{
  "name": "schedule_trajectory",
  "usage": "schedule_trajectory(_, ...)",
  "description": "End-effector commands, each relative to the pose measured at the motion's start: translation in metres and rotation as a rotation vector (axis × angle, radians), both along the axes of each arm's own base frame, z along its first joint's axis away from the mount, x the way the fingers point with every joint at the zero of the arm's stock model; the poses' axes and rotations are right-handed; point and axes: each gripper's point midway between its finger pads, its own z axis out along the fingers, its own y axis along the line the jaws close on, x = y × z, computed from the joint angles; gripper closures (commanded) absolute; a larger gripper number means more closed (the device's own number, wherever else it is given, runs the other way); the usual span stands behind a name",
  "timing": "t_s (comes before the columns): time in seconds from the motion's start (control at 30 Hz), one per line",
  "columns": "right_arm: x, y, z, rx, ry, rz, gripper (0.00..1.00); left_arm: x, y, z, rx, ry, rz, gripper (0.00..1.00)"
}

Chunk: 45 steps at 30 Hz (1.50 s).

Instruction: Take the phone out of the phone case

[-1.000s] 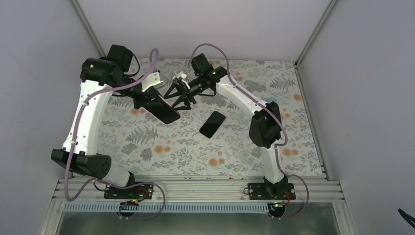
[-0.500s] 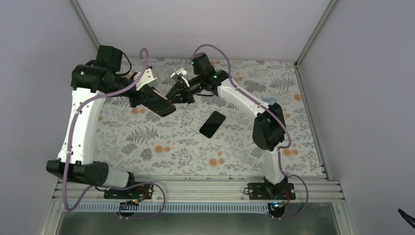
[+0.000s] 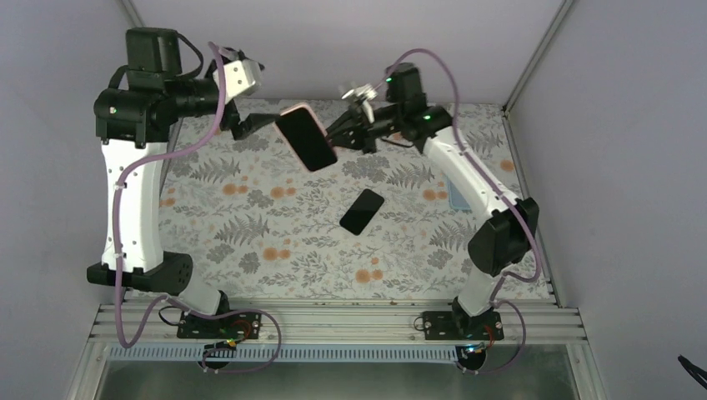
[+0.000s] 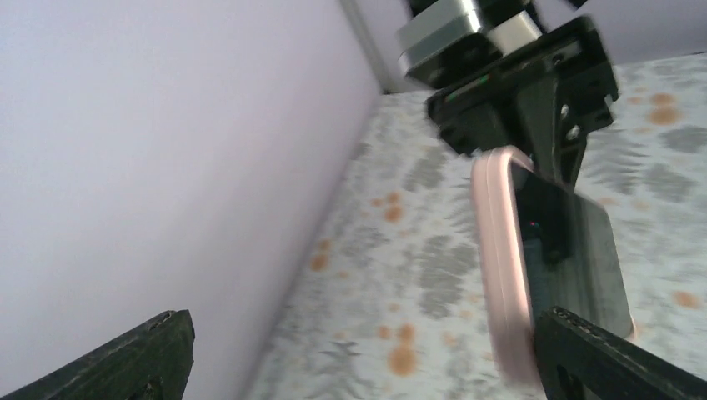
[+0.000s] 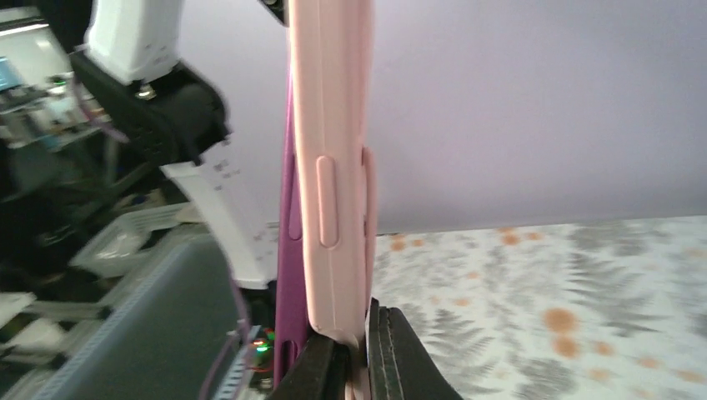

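Observation:
The pink phone case (image 3: 304, 137) hangs in the air over the back of the table, the black screen of the phone in it turned toward the camera. My right gripper (image 3: 340, 137) is shut on its right rim; in the right wrist view the fingers (image 5: 333, 367) pinch a thin pink wall (image 5: 329, 167). My left gripper (image 3: 253, 125) stands wide open at the case's left end. In the left wrist view the case (image 4: 500, 275) lies just inside the right-hand finger (image 4: 609, 358), not squeezed. Another black phone (image 3: 362, 212) lies flat on the table, apart from the case.
A floral cloth (image 3: 250, 242) covers the table. Grey walls close in the left, back and right sides, with metal posts (image 3: 534, 58) at the back corners. A pale blue flat thing (image 3: 458, 197) lies under the right arm. A purple strip (image 5: 292, 250) runs beside the case.
The right gripper shut on the case, and the left gripper then opened and let it go. Both arms rose toward the back; the case went up and right. The phone on the table has not moved.

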Motion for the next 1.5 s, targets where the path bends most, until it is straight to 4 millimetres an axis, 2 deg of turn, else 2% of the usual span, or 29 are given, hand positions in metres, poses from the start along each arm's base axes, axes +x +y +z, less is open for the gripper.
schedule_trajectory(0.0,0.036,-0.033,0.042,0.070,-0.113,-0.161,0.97,0.041,0.019,0.051,-0.070,-0.235,0.182,0.00)
schedule_trajectory(0.1,0.092,-0.041,0.050,0.062,-0.139,-0.417,0.97,0.043,0.017,0.077,-0.168,-0.432,0.263,0.00)
schedule_trajectory(0.2,0.147,-0.050,0.056,0.048,-0.163,-0.655,0.97,0.024,-0.013,0.078,-0.190,-0.667,0.293,0.00)
schedule_trajectory(0.23,0.162,-0.055,0.064,0.057,-0.166,-0.711,0.97,0.030,-0.019,0.078,-0.204,-0.652,0.306,0.00)
schedule_trajectory(0.3,0.186,-0.061,0.070,0.071,-0.149,-0.794,0.97,0.054,-0.022,0.072,-0.226,-0.601,0.408,0.00)
schedule_trajectory(0.4,0.204,-0.059,0.078,0.098,-0.136,-0.821,0.97,0.073,-0.037,0.054,-0.198,-0.636,0.469,0.00)
schedule_trajectory(0.53,0.208,-0.051,0.082,0.119,-0.133,-0.816,0.97,0.087,-0.054,0.041,-0.188,-0.695,0.518,0.00)
schedule_trajectory(0.8,0.208,-0.046,0.078,0.115,-0.123,-0.810,0.97,0.106,-0.084,0.002,-0.222,-0.660,0.495,0.00)
schedule_trajectory(0.9,0.206,-0.047,0.079,0.116,-0.121,-0.808,0.97,0.112,-0.088,-0.011,-0.230,-0.654,0.506,0.00)
schedule_trajectory(1.23,0.200,-0.044,0.082,0.125,-0.112,-0.790,0.97,0.125,-0.103,-0.038,-0.229,-0.625,0.494,0.00)
schedule_trajectory(1.47,0.193,-0.038,0.084,0.134,-0.098,-0.766,0.97,0.133,-0.099,-0.044,-0.221,-0.649,0.557,0.00)
